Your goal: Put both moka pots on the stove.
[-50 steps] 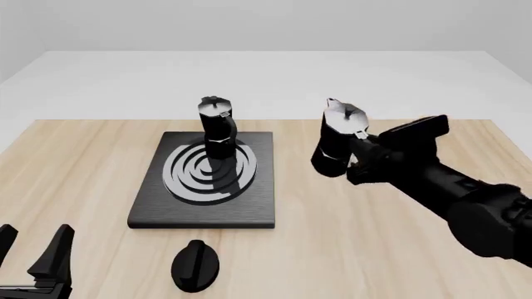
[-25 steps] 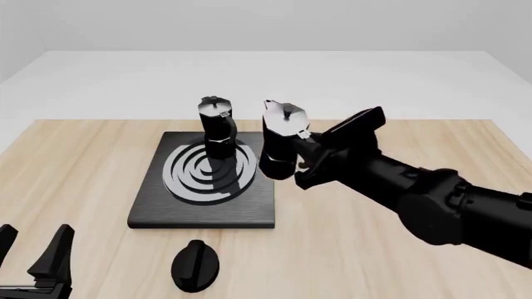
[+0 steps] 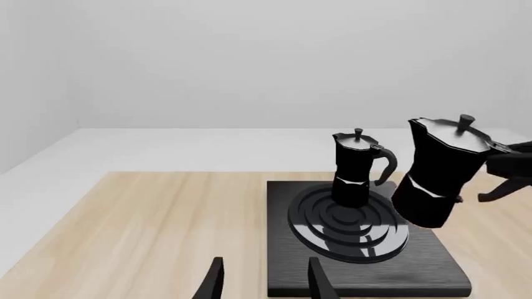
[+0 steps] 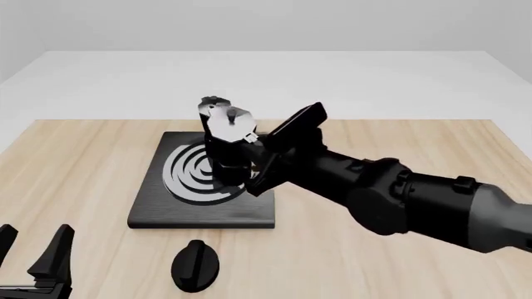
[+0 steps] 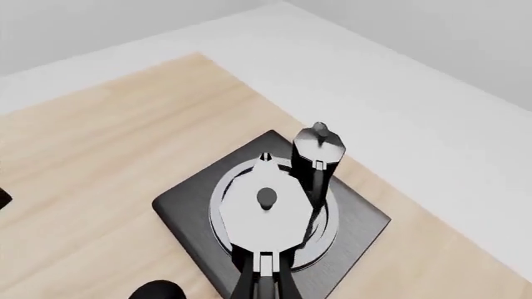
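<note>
**Operator:** While I hold the right gripper (image 4: 253, 149) clamped on the handle of the carried moka pot (image 4: 229, 140), that pot hangs tilted above the stove (image 4: 204, 212), over the burner rings (image 4: 193, 177). In the left wrist view the carried pot (image 3: 439, 171) leans with its base clear of the slab, so I read it as airborne, not set down.

**Observer:** And the other one?

**Operator:** The standing moka pot (image 3: 357, 168) sits upright on the burner, toward the far part of the rings. From the front it is mostly hidden behind the carried pot; only its lid edge shows. The right wrist view looks straight down on my carried pot's silver lid (image 5: 264, 212), with the standing pot (image 5: 318, 159) just beside it, farther out on the stove (image 5: 187, 205).

**Observer:** Are the two touching?

**Operator:** I cannot tell; they are very close, yet the left wrist view shows a slim gap between them.

**Observer:** Left arm?

**Operator:** My left gripper (image 4: 33, 258) is parked at the near left corner of the table (image 4: 75, 162), fingers spread apart, holding nothing. The black round knob (image 4: 195, 265) lies on the wood just near of the stove.
</note>
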